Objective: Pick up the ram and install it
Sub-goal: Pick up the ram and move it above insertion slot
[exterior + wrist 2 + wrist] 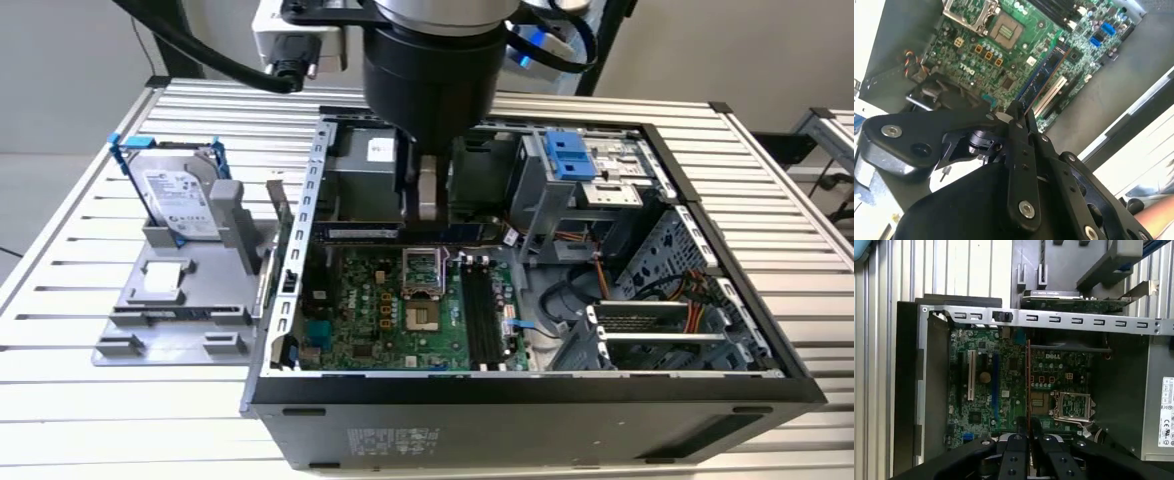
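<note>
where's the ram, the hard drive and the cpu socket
ram point(1045, 71), second wrist view, middle of its face
hard drive point(174, 195), exterior view, its silver face
cpu socket point(1072, 407), first wrist view, its middle

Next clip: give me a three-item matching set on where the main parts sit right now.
1. long thin dark ram stick
2. silver hard drive in blue bracket
3. green motherboard

A. flat inside the open black computer case
B. clamped in the gripper
C. upright on the grey holder, outside the case

Pairs: 1-B, 2-C, 3-A
</note>
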`<state>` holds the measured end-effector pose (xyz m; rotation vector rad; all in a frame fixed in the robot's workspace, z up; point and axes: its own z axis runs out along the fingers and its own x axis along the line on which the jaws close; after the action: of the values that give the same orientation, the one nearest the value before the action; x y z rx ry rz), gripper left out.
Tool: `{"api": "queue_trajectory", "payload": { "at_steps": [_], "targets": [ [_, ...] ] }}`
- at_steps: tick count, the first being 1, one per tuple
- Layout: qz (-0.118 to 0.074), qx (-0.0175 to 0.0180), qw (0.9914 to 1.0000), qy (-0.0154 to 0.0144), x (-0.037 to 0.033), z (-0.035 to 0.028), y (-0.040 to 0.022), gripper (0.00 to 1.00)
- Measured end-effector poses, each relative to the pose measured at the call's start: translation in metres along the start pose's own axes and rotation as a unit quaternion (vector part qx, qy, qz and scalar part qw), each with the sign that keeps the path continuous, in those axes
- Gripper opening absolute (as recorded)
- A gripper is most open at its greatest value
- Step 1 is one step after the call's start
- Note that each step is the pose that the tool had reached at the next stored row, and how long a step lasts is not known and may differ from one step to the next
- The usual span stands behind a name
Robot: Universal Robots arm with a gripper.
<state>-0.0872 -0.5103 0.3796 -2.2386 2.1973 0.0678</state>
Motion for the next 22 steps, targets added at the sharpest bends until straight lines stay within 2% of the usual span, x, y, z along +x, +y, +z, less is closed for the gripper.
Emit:
{"api": "queue_trajectory", "payload": {
  "at_steps": [5, 12, 17, 22],
  "targets": [
    [0.0, -0.0011, 1.0, 0.0, 0.0003, -0.0005, -0.0162, 0.0],
    [0.001, -0.0021, 1.0, 0.0, 0.0006, -0.0009, -0.0324, 0.0],
    [0.002, -0.0028, 0.99999, -0.0001, 0.0008, -0.0012, -0.0419, 0.0],
    [0.006, -0.0034, 0.99998, -0.0002, 0.0009, -0.0014, -0.0483, 0.0]
  ]
}}
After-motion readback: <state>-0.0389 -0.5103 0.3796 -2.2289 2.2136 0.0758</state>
